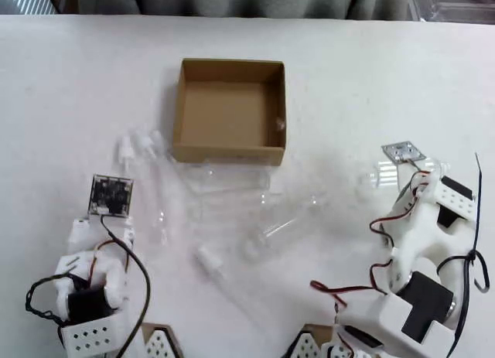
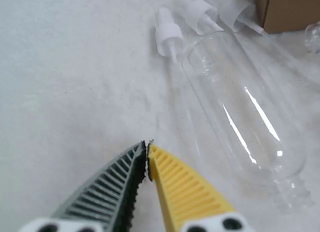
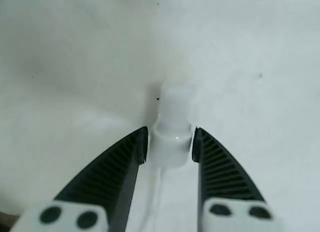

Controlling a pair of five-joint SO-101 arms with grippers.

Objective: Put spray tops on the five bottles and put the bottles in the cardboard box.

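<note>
Left pincer (image 2: pixel 147 148) closed (tips touching), right pincer (image 3: pixel 170 133) gripping spray top (image 3: pixel 173 107)

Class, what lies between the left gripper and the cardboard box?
In the left wrist view: a clear bottle on its side and white spray tops, between left gripper and cardboard box.

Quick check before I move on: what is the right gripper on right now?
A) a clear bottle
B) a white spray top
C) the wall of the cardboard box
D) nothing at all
B: in the right wrist view, the right gripper sits closed on either side of a white spray top lying on the table.
</note>
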